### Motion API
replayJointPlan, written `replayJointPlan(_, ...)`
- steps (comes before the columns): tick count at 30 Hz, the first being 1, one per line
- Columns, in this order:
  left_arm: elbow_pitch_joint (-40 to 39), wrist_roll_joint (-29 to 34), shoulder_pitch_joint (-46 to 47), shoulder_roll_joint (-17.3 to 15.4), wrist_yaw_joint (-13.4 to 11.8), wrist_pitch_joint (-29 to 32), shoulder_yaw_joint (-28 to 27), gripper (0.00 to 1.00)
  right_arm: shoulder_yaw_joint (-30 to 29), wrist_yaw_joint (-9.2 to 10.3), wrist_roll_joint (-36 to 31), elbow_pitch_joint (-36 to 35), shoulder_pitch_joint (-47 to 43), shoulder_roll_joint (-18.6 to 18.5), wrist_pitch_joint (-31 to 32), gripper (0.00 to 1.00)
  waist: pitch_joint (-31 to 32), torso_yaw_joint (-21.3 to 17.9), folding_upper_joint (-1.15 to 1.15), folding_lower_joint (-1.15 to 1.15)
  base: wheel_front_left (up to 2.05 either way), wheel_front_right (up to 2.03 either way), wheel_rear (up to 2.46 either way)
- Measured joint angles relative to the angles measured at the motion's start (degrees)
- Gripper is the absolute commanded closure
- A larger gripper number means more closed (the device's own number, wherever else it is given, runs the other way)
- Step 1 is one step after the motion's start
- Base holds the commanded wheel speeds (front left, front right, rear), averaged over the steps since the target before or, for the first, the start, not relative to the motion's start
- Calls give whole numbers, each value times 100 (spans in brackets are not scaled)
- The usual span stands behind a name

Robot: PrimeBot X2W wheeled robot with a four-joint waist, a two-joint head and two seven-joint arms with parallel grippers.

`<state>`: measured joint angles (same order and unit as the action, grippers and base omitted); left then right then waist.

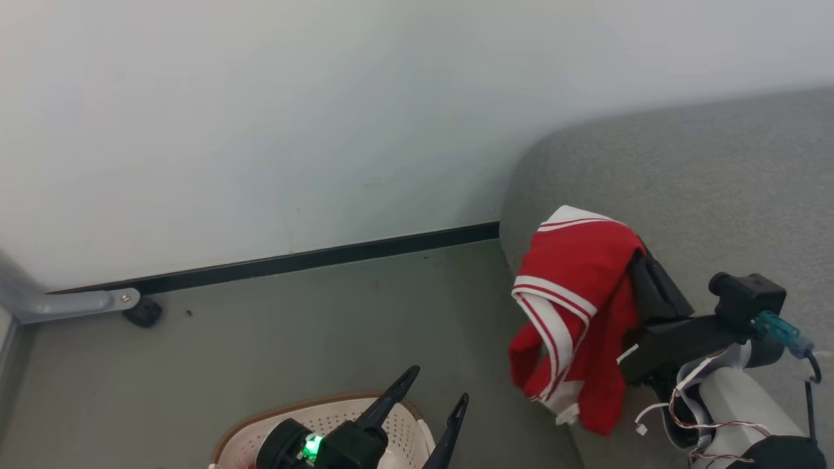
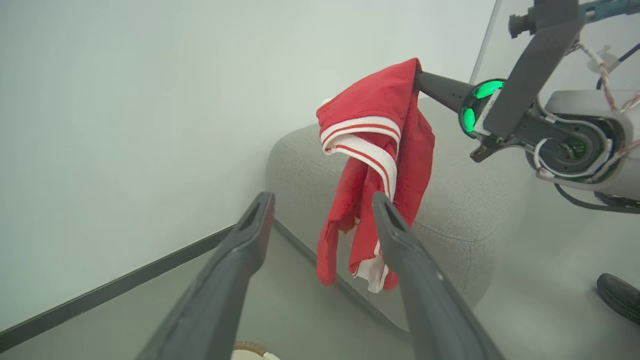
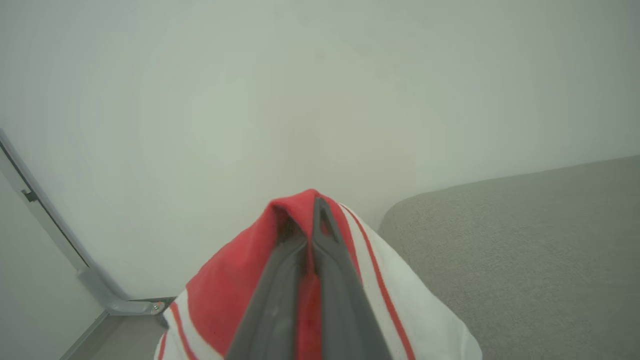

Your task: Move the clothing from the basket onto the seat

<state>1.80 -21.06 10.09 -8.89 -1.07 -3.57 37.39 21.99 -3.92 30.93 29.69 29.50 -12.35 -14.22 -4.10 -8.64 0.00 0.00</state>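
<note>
Clothing [image 1: 586, 273] (red, white-striped); bunched, unreadable.

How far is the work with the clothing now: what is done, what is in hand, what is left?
Done: one red garment is out of the basket. In hand: the right gripper holds it with shut jaws, hanging by the corner of the sofa, not laid down. Left: lay it on the sofa. The left gripper hovers open over the basket, whose inside is mostly hidden.
</note>
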Motion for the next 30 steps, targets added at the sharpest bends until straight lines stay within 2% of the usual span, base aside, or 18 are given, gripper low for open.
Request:
replayJointPlan(13, -34, 87, 16, -1, 11, 53, 138, 0, -535, 191, 127, -185, -9, -127, -4, 100, -295, -631, 0, 0, 0, 0, 0)
replayJointPlan(24, -76, 163, 258, -22, 15, 198, 166, 0, -880, 190, 133, -267, 141, -172, -4, 100, -693, -1072, 0, 0, 0, 0, 0)
replayJointPlan(30, -88, 345, 531, 0, 66, 303, 256, 0, -1143, 178, 133, -148, 680, -403, -5, 100, -992, -1203, 0, 1, 0, 0, 0)
